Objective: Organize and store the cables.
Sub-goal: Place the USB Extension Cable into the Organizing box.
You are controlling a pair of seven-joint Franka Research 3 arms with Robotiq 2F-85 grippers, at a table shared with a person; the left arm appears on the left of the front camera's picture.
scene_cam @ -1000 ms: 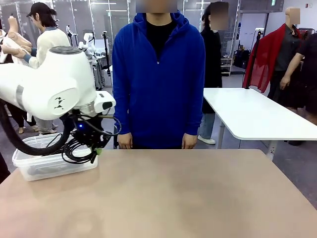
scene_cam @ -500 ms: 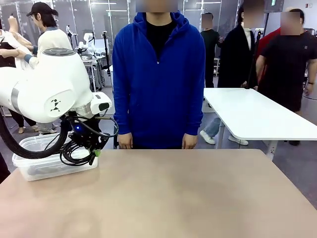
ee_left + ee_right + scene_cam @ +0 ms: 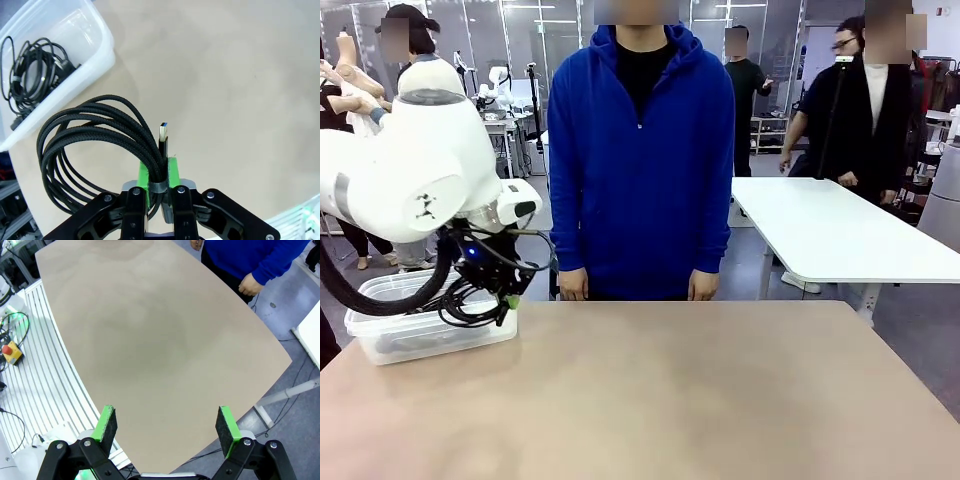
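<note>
My left hand (image 3: 154, 186) pinches a coiled black braided cable (image 3: 95, 145) by its band, loop hanging beside the clear plastic bin (image 3: 97, 37). That bin, holding another black coil (image 3: 35, 70), lies just ahead. My right hand (image 3: 167, 427) hovers spread over the counter (image 3: 150, 340).

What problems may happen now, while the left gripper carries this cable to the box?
1. The left gripper pinches the coiled cable at one point only, so hanging loops may catch on the rim of the clear box.
2. Another cable bundle already lies in the box; the new coil may tangle with it.
</note>
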